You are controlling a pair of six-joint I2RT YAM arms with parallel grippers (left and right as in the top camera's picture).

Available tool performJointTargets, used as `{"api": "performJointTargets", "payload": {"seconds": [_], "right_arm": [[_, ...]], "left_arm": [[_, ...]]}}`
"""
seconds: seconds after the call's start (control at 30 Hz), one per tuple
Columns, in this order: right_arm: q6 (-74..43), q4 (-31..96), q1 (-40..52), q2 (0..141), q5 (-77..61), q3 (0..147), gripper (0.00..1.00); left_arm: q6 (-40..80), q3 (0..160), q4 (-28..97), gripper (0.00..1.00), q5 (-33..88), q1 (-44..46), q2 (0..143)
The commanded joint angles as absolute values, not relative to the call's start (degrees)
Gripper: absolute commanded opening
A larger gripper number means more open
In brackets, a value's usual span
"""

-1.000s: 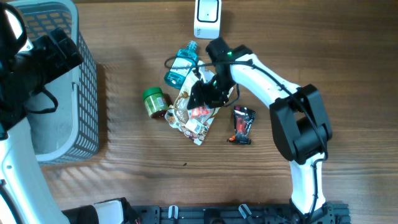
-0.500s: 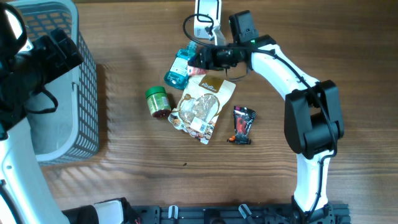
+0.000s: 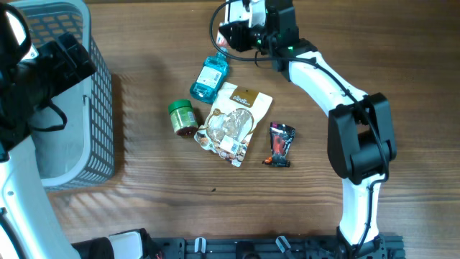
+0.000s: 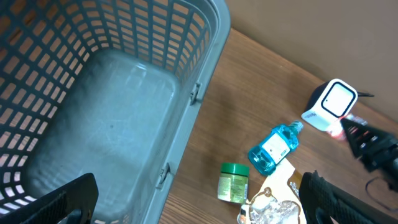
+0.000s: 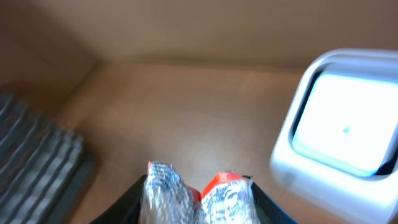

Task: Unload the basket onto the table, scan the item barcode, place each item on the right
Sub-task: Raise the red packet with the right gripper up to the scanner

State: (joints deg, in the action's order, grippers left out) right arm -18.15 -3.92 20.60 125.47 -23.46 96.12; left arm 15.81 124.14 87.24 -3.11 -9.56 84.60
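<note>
While the right claw (image 5: 196, 208) grips the foil packet (image 5: 186, 198) just beside the scanner (image 5: 339, 121): present barcode face squarely to scanner window, hold steady. Left claw (image 4: 198, 183): wide, empty.

Wood-grain table (image 3: 180, 208), matt plastic basket (image 3: 100, 108), crinkly glossy foil packet (image 5: 165, 190).

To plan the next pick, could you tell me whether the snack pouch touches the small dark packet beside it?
Apart. The overhead view shows bare table between the snack pouch and the dark packet.
</note>
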Motion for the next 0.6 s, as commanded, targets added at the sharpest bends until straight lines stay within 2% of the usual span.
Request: {"api": "performJointTargets", "payload": {"seconds": [0.0, 0.23, 0.37, 0.57], "right_arm": [[-13.87, -10.57, 21.39, 124.53, -8.21, 97.27, 0.38], [-11.31, -27.11, 21.39, 130.63, -3.68, 97.27, 0.39], [-10.63, -33.56, 21.41, 134.76, -3.57, 97.3, 0.46], [-10.37, -38.37, 21.43, 138.06, -2.44, 97.36, 0.41]], "left_arm": [[15.88, 124.62, 87.11, 1.0, -2.83, -10.02, 84.93], [15.9, 124.62, 87.11, 1.0, -2.83, -10.02, 84.93], [15.9, 124.62, 87.11, 1.0, -2.85, -10.02, 84.93], [15.9, 124.62, 87.11, 1.0, -2.83, -10.02, 84.93]]}}
